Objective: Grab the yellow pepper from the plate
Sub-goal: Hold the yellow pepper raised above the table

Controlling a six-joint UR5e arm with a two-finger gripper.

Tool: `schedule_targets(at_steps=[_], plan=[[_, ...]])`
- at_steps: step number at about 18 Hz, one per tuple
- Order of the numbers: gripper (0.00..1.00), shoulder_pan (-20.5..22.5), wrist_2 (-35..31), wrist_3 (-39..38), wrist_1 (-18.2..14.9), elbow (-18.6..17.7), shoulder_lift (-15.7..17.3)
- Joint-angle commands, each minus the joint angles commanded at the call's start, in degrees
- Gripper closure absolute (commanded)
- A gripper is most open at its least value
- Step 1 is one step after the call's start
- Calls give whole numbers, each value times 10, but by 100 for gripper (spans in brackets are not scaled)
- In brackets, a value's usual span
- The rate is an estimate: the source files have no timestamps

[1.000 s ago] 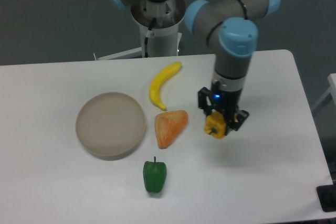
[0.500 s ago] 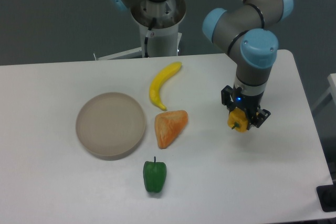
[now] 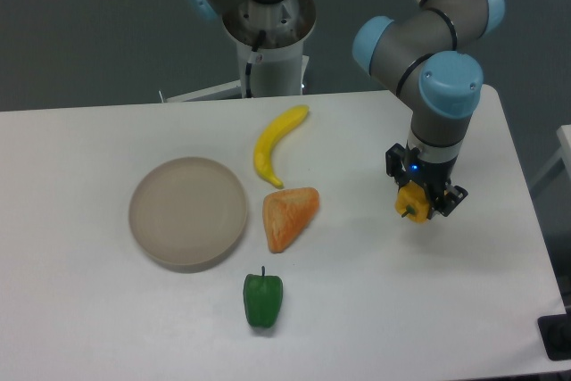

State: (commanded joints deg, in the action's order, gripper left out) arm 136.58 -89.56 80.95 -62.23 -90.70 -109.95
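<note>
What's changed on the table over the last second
The hand, shut on the yellow pepper, carried it rightward across the table, farther from the plate. The plate, banana, orange piece and green pepper stayed put.

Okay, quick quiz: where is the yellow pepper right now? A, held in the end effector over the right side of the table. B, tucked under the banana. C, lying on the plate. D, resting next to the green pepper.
A: the yellow pepper sits clamped in the end effector, far right of the bare plate.

White table [image 3: 107, 310], dark grey floor [image 3: 89, 33]
</note>
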Motion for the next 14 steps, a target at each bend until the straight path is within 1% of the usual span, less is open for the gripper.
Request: schedule_targets(at_steps=[3, 5, 6, 8, 9, 11, 14], plan=[[82, -2, -2, -4, -2, -4, 0], [82, -5, -22, -1, -4, -4, 0], [82, -4, -22, -3, -4, -1, 1], [83, -4, -18, -1, -17, 10, 1], [84, -4, -13, 3, -35, 19, 0], [85, -4, -7, 4, -53, 26, -1], [85, -4, -9, 5, -53, 26, -2]])
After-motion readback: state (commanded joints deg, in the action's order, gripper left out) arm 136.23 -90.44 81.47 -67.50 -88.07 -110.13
